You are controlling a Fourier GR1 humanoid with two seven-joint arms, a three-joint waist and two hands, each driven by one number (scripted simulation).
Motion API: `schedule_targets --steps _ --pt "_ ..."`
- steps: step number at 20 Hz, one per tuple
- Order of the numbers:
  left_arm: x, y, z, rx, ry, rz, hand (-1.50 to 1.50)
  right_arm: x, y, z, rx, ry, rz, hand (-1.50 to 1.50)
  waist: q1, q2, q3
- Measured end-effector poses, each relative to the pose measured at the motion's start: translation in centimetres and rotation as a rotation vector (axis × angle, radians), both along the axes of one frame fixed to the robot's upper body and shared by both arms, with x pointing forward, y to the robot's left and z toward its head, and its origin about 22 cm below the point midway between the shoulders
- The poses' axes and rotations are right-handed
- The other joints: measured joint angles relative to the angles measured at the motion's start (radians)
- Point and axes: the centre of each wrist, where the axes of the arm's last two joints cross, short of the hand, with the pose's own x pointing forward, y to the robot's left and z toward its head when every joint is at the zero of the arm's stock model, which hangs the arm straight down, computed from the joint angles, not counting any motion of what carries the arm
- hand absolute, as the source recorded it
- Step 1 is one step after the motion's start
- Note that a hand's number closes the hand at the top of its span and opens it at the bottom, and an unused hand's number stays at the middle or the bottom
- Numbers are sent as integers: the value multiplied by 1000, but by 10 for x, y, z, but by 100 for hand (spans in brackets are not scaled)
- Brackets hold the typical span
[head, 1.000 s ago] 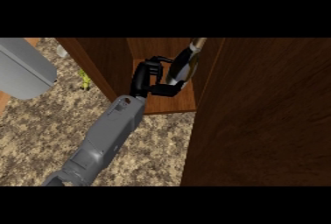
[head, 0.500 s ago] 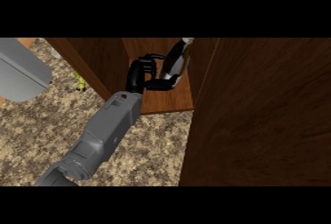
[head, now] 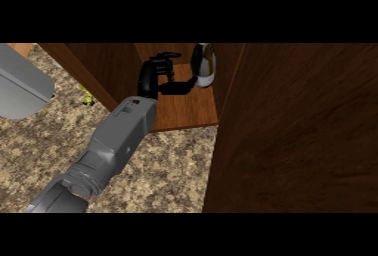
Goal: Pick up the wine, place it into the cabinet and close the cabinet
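Observation:
The wine bottle [head: 203, 65], dark with a pale label, is nearly upright inside the open wooden cabinet, over its floor [head: 188, 107]. My left hand [head: 159, 75] reaches in from the lower left and sits just left of the bottle. Its thumb [head: 184, 87] presses the bottle's lower part and its fingers [head: 168, 55] curl toward the upper part, with a gap between them and the bottle. The picture's top edge cuts off the bottle's top, but its rounded base is visible. My right hand shows nowhere.
The open cabinet door [head: 295, 130] fills the right side as a tall brown panel. The cabinet's left wall [head: 88, 65] slants at the upper left. A grey object [head: 22, 85] and a small yellow-green thing [head: 87, 95] sit on the speckled counter [head: 162, 165].
My left hand has moved a little left and deeper into the cabinet with the bottle, which has gone from tilted to nearly upright.

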Motion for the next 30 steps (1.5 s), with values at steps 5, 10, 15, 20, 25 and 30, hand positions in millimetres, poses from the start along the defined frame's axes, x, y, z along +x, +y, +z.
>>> schedule_targets --steps 5,10,15,20,25,30 --pt "4 10 3 74 -36 35 -150 0 -1 -1 -1 -14 7 -150 -8 5 0" --pt "8 18 9 128 -45 75 -150 -1 -1 -2 -1 -19 20 -150 -14 7 0" --pt "11 17 14 120 -65 93 -150 -1 -1 -3 -1 -24 33 -150 -14 11 -1" --pt "15 15 23 41 -107 25 150 -2 -1 -4 0 -24 36 -150 -11 6 -2" --pt "16 8 29 -77 -156 -49 150 -3 -5 -3 -15 -20 24 -150 -1 2 -2" --pt "18 -6 39 -172 -192 -146 -150 -3 -7 -4 -22 -14 18 -150 17 -5 -1"
